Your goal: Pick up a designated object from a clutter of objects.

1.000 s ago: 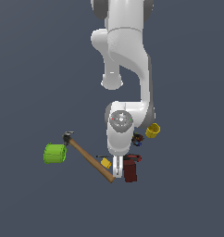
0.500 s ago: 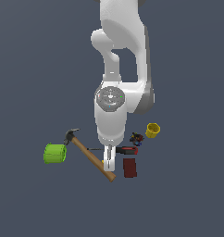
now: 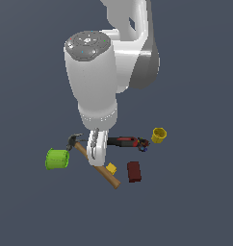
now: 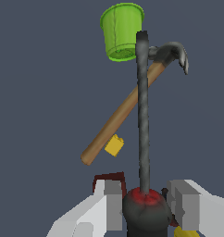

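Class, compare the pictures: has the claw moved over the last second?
Yes. The claw has moved toward the exterior view's left, from beside the red block to in front of the hammer handle.

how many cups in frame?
2. The lime-green cup lies at the exterior view's left, by the hammer head. The yellow cup sits at the right. The arm may hide more.

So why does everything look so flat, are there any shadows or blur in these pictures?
Exterior view: flat, even light, no cast shadows under the lime-green cup or hammer; edges slightly soft and pixelated. Wrist view: the red and black tool looks stretched by perspective, its near end bulging between the jaws of the gripper; nothing is glaring or out of focus.
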Robot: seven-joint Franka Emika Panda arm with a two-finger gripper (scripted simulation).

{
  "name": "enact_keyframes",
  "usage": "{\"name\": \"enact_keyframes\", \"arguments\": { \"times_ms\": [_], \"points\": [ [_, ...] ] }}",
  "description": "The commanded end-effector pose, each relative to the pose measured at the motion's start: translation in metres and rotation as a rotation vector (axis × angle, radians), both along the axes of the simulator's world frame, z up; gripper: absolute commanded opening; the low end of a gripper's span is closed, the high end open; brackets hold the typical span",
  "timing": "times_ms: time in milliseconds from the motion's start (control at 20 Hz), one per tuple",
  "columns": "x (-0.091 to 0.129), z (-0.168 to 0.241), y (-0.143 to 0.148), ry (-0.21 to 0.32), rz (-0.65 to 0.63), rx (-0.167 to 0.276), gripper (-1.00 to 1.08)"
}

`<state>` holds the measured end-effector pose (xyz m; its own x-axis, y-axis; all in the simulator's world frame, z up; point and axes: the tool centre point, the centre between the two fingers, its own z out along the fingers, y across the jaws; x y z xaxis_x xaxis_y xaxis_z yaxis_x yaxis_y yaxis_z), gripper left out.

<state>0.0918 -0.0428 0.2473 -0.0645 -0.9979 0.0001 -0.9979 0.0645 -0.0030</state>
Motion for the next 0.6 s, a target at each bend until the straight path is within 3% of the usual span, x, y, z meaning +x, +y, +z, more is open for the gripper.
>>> {"name": "enact_keyframes", "arguments": {
  "times_ms": [0,550],
  "points": [
    [0.000,0.029,-0.010,0.001,0.001,0.000,-1.00],
    [0.005,0.136,-0.045,0.002,0.003,0.000,-1.00]
  ]
}}
